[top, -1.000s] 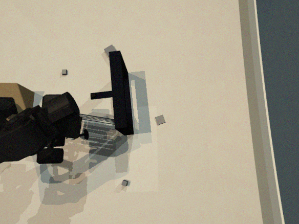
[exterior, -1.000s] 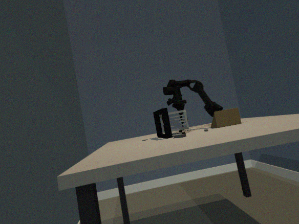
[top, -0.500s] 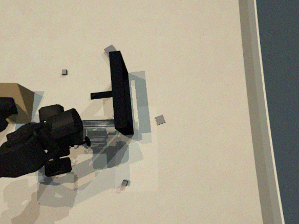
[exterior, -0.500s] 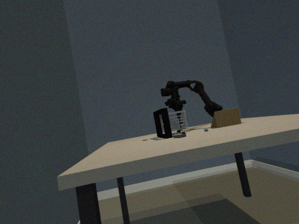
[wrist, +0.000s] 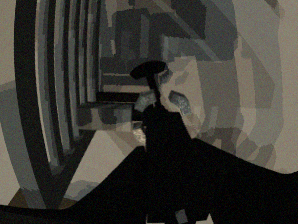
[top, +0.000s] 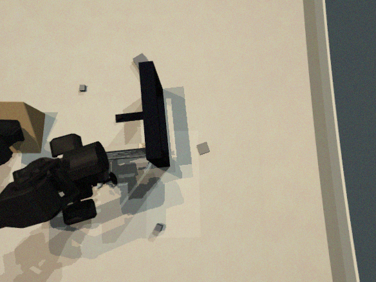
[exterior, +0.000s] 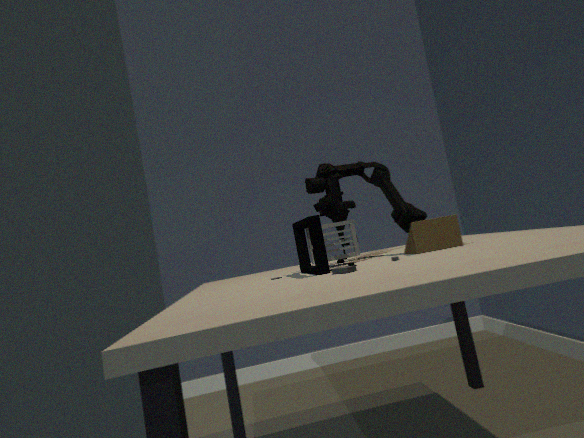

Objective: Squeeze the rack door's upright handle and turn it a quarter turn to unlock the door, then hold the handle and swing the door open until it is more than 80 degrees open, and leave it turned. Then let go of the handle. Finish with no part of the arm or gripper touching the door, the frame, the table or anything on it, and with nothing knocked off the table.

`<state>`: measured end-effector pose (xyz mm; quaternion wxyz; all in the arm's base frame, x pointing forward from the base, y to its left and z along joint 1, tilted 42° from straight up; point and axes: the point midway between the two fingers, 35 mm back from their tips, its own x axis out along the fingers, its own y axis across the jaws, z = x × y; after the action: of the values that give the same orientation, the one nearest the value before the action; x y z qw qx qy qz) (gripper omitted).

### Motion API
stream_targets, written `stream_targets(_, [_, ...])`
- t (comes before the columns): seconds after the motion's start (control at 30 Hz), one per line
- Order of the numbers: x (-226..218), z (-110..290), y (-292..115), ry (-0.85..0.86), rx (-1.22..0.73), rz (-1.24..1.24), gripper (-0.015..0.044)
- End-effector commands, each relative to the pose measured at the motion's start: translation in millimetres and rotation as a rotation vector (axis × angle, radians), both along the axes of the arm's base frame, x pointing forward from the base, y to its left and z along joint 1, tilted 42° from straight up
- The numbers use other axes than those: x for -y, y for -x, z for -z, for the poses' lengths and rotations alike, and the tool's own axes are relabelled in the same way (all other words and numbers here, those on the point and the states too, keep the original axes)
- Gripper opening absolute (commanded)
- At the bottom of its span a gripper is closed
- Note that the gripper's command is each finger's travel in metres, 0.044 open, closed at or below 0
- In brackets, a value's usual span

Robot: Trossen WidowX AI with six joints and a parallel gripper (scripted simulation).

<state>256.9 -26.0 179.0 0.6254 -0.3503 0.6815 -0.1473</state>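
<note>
Wrist view: the jaws grip the dark handle (wrist: 153,86) between their fingertips.

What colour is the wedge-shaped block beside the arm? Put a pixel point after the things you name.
The wedge-shaped block (top: 33,125) (exterior: 437,234) is plain tan-brown, best seen in the exterior view.

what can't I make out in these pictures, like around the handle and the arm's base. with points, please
- Contact of the hand's fingers with the handle: too dark in the wrist view; the arm (top: 84,159) (exterior: 396,197) covers it from the top.
- The arm's base: cut off by the left edge in the top view; tan block (top: 33,129) (exterior: 436,235) hides the area in the exterior view.
- Door's exact angle: its bars (top: 127,154) (exterior: 340,235) (wrist: 75,80) run under the arm from the top, and look tiny in the exterior view.
</note>
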Motion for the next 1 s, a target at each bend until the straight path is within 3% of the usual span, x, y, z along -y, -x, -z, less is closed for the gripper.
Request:
stream_targets(0.0, [1.2,-0.6,-0.7,0.003,-0.003,-0.005,0.0035])
stream_targets(0.33, [1.2,-0.6,-0.7,0.003,-0.003,-0.005,0.0281])
stream_targets(0.97, [-19.3,-23.1,1.3,-0.034,0.060,-0.084,0.0281])
